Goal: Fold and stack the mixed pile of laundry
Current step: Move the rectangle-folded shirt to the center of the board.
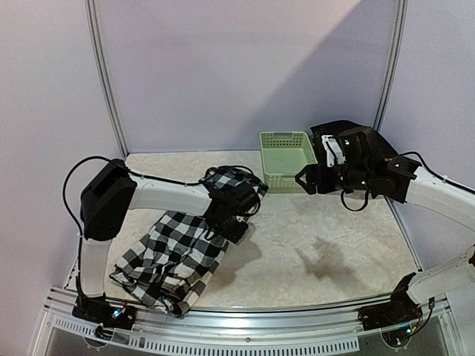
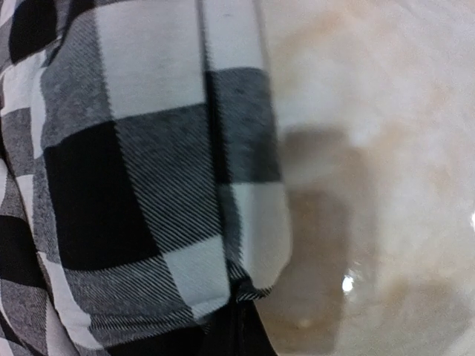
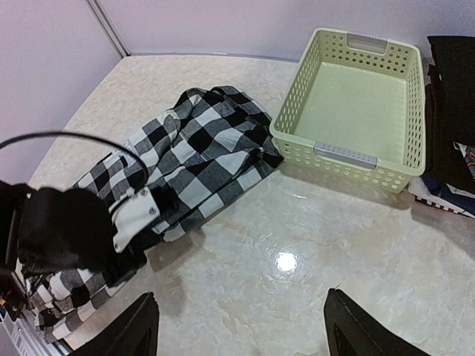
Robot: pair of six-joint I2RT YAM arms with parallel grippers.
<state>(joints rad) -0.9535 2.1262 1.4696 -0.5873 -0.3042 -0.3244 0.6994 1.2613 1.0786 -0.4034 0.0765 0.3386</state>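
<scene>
Handling of checked shirt (image 1: 174, 256): soft, light, limp; spread at lower left of top view; judged best taken at a hem or corner.
Left gripper (image 1: 228, 222): closed fully; a fold partway along the shirt's right edge appears pinched.
Basket (image 1: 288, 159): centre back, just beside shirt.
Right gripper (image 1: 306, 179): held wide open, nothing grasped.
Black cloth (image 1: 334, 132): upper right, heaped, floppy.

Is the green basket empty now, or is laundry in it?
Empty: the basket shows a bare floor in the right wrist view, with the checked shirt and black cloth lying outside it.
</scene>
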